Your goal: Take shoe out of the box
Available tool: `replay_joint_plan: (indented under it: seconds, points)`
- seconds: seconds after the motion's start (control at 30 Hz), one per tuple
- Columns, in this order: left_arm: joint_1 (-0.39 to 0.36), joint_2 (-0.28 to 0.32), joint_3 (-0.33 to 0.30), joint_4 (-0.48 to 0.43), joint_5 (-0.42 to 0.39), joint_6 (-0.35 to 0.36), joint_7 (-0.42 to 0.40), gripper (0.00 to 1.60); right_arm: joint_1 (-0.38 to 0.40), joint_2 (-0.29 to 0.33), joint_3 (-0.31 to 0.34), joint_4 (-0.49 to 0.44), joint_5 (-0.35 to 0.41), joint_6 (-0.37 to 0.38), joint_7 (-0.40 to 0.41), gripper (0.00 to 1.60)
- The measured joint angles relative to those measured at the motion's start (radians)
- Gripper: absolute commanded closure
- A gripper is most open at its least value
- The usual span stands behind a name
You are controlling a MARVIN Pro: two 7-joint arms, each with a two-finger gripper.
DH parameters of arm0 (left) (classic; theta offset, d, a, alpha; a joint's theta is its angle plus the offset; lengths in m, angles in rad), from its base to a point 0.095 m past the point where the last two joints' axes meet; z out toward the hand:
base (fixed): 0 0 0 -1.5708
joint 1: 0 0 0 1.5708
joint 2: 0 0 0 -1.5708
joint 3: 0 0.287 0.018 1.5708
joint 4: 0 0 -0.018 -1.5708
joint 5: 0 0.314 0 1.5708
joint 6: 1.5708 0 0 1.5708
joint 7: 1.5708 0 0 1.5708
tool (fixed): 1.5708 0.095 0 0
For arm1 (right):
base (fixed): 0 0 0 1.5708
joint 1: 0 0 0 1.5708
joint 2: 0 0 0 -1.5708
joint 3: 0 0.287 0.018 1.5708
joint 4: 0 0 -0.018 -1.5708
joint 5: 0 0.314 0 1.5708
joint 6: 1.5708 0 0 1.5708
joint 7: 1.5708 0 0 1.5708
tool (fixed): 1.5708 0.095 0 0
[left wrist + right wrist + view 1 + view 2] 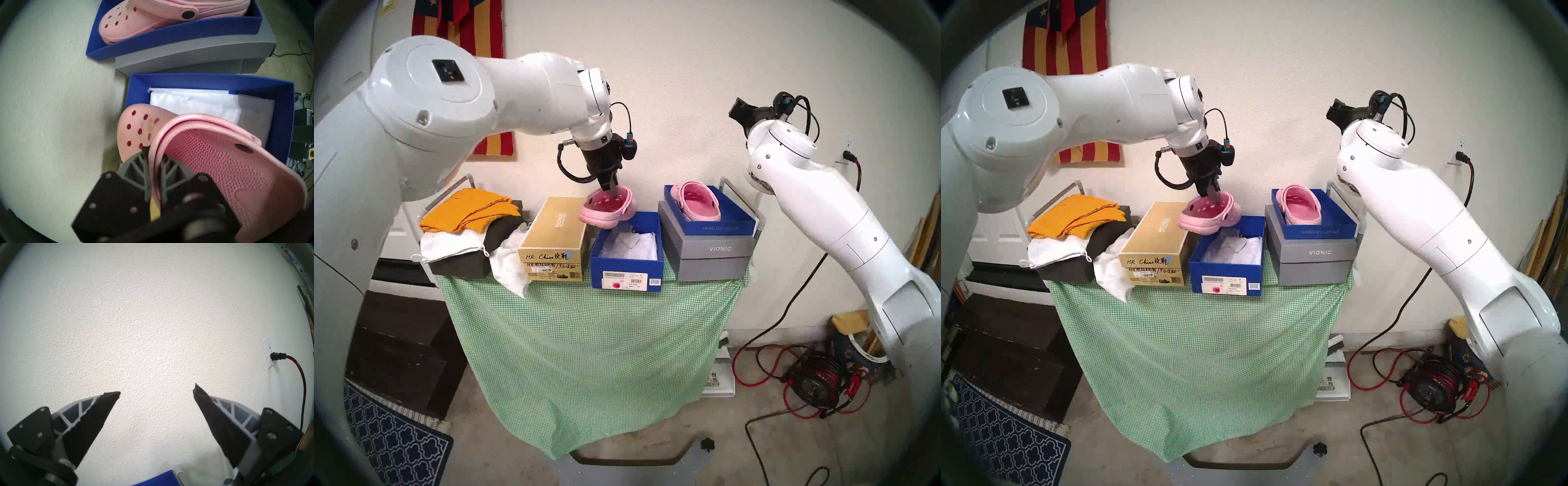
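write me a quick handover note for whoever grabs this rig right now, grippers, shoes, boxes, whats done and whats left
Left gripper: shut on the rim of one pink clog, held in the air over the far left corner of the open blue box.
Right gripper: open, empty, raised facing the wall.
Other pink clog lies in the blue lid on the grey VIONIC box.
Done: both clogs are out; only white paper shows inside.
Left: set the held clog down.

The shoebox [626,268] stands on the table [585,339] between the MICHAEL box stack [553,237] on its left and the VIONIC box [707,251] on its right. A clog [607,208] hangs above the shoebox's far left corner. The lid [717,222] lies on the VIONIC box, a second clog [697,202] in it.
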Motion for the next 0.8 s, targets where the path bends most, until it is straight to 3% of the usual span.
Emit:
replay_joint_plan:
  seconds: [0.5,0.8]
  points:
    - [-0.131,0.13,0.042,-0.198,0.024,0.059,0.152,1.6,-0.003,-0.002,0.004,0.0,-0.003,0.002,0.0,0.0]
    - [-0.172,0.248,0.061,-0.374,0.001,0.083,0.325,1.6,-0.005,-0.003,0.007,0.0,-0.005,0.004,0.0,0.0]
